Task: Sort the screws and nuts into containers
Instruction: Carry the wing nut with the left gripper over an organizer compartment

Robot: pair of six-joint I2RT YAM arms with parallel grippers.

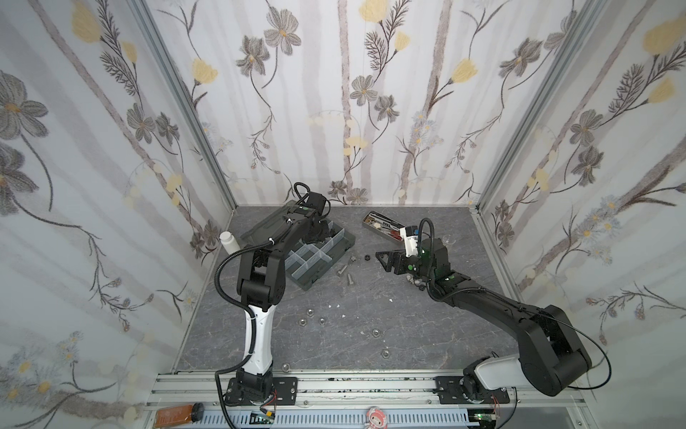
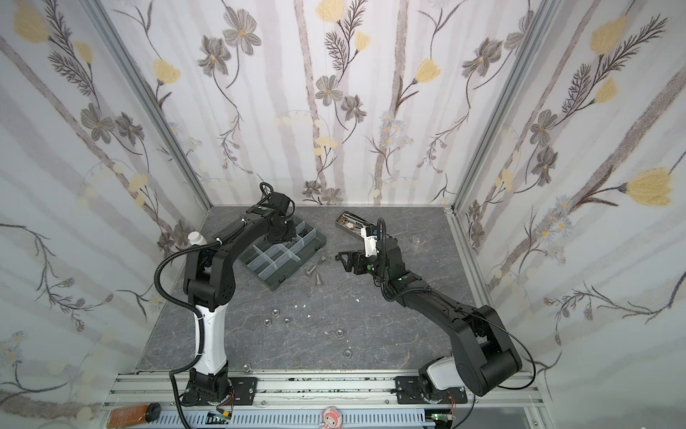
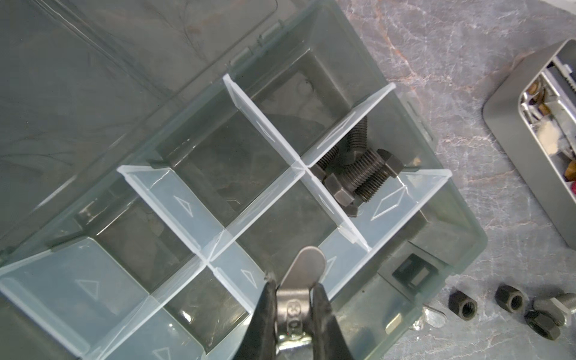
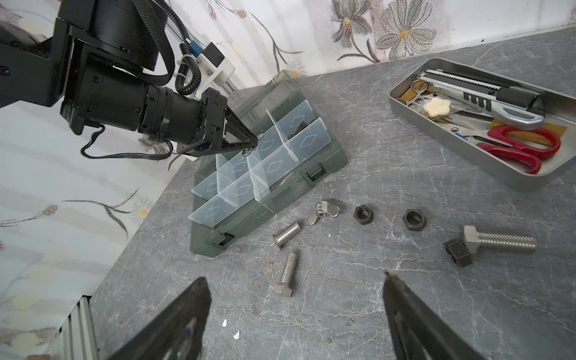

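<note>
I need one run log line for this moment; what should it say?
left gripper: shut on wing nut, over organizer box | right gripper: open, over table | black screws: in one compartment

The whole table is taken in from high above its front edge in both top views, tilted down toward the back wall. The organizer box is looked into closely from above by the left wrist camera. From the right wrist camera, low and oblique, the same box and the loose screws are shown.
</note>
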